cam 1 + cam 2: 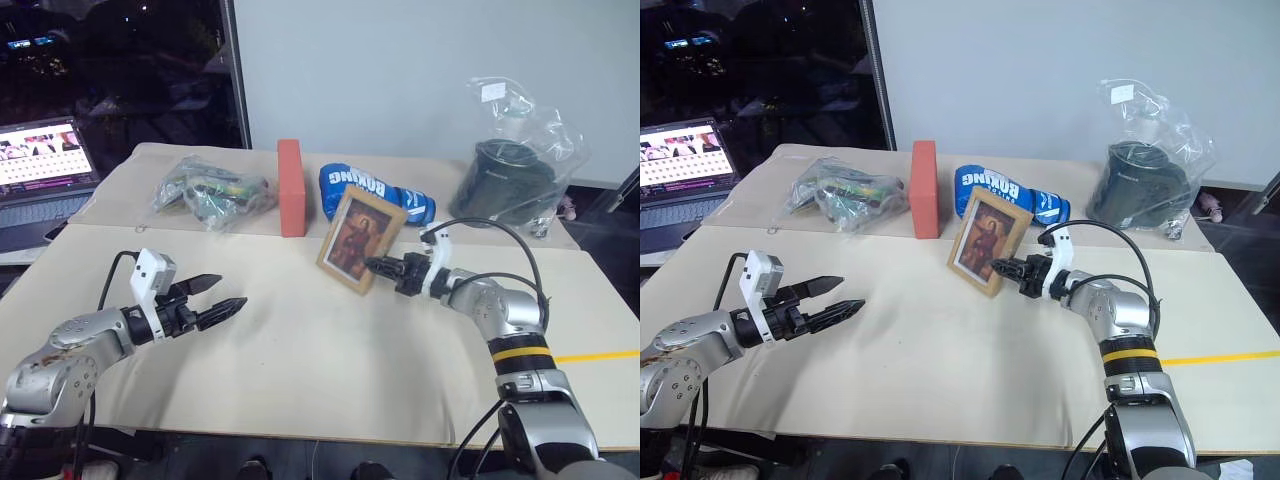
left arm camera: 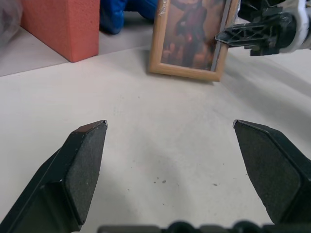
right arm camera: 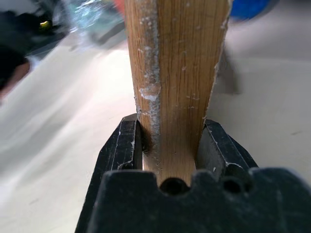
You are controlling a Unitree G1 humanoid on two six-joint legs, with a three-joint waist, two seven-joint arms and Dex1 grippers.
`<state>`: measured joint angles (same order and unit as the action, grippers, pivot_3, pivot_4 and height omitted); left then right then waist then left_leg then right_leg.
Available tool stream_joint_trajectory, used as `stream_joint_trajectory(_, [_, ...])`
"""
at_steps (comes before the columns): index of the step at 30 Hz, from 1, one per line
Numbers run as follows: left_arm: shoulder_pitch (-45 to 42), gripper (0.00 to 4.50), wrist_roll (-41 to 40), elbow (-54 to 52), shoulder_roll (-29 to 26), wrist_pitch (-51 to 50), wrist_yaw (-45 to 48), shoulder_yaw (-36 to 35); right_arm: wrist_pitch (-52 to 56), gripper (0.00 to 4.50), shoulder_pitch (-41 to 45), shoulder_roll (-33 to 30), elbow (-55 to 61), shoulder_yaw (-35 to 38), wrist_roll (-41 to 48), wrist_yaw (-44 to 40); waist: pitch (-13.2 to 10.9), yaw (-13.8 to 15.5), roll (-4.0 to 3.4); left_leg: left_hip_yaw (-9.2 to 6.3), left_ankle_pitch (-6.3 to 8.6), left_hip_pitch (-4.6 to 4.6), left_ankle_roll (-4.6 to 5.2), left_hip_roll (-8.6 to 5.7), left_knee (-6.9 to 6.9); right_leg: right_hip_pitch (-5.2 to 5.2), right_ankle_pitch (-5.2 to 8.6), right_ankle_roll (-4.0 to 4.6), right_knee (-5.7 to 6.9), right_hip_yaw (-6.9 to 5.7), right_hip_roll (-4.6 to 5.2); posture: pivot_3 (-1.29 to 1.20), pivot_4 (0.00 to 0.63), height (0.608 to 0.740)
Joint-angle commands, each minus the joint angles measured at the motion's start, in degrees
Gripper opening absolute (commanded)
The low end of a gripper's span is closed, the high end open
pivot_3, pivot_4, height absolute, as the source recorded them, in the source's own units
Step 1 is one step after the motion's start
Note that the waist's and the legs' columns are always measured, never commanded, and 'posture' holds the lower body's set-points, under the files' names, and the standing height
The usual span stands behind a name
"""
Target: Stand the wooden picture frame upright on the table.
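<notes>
Your right claw (image 1: 1008,269) gripped the side edge of the wooden picture frame (image 1: 987,240), upright with its long axis vertical on the counter (image 1: 940,350), while your left claw (image 1: 836,296) hovered released, well apart.

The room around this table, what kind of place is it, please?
Probably an indoor lab or office used for robot testing, seen at night. An open laptop sits beside the table, a dark window stands behind it, and assorted test objects like bagged items lie about.
</notes>
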<state>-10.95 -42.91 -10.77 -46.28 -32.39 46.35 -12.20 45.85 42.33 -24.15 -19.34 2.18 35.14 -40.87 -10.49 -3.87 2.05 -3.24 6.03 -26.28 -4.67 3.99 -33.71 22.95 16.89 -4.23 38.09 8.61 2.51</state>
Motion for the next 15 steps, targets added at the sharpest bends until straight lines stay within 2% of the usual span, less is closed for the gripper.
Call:
stream_joint_trajectory(1, [0.45, 4.50, -0.05, -3.88, -0.11, -0.46, 2.25, 0.64, 5.73, 1.24, -1.13, -0.49, 3.08, -0.33, 1.19, -0.99, 0.00, -0.01, 0.00, 0.00, 0.00, 0.00, 0.00, 0.00, -0.01, -0.02, 0.00, 0.00, 0.00, 0.00, 0.00, 0.00, 0.150, 0.730])
stream_joint_trajectory(10, [-1.86, 4.50, 1.93, -1.45, 1.15, -1.43, 1.84, 0.68, 4.10, 1.22, -2.81, -0.10, 6.33, -1.62, -2.00, -1.77, 0.01, -0.24, 0.01, -0.01, 0.00, 0.00, 0.00, 0.00, -0.02, 0.00, 0.00, -0.01, 0.01, 0.00, -0.01, 0.00, 0.150, 0.730])
stream_joint_trajectory(12, [-2.18, 4.50, 2.67, -1.11, 1.23, -0.97, 2.33, 0.88, 3.34, 2.23, -2.96, -0.20, 6.84, -1.29, -2.01, -2.62, 0.01, -0.21, 0.01, -0.01, 0.00, 0.00, 0.00, 0.00, -0.03, -0.01, 0.00, -0.01, 0.01, -0.01, -0.01, 0.00, 0.150, 0.730])
stream_joint_trajectory(13, [-2.28, 4.50, 2.99, -0.95, 1.26, -0.92, 2.50, 0.91, 3.80, 2.42, -3.03, -0.35, 7.17, -0.91, -1.52, -3.04, 0.00, -0.18, 0.01, -0.01, 0.00, 0.00, 0.00, 0.00, -0.04, -0.01, 0.00, -0.01, 0.01, -0.01, -0.01, 0.00, 0.150, 0.730])
stream_joint_trajectory(15, [-2.41, 4.50, 3.85, -0.48, 1.35, -0.43, 2.77, 0.93, 4.07, 3.13, -3.69, -1.09, 8.04, 0.16, -0.93, -3.68, 0.00, -0.15, 0.00, 0.00, 0.00, -0.04, 0.00, 0.00, -0.04, 0.02, 0.00, -0.01, 0.00, 0.00, 0.00, 0.00, 0.150, 0.730])
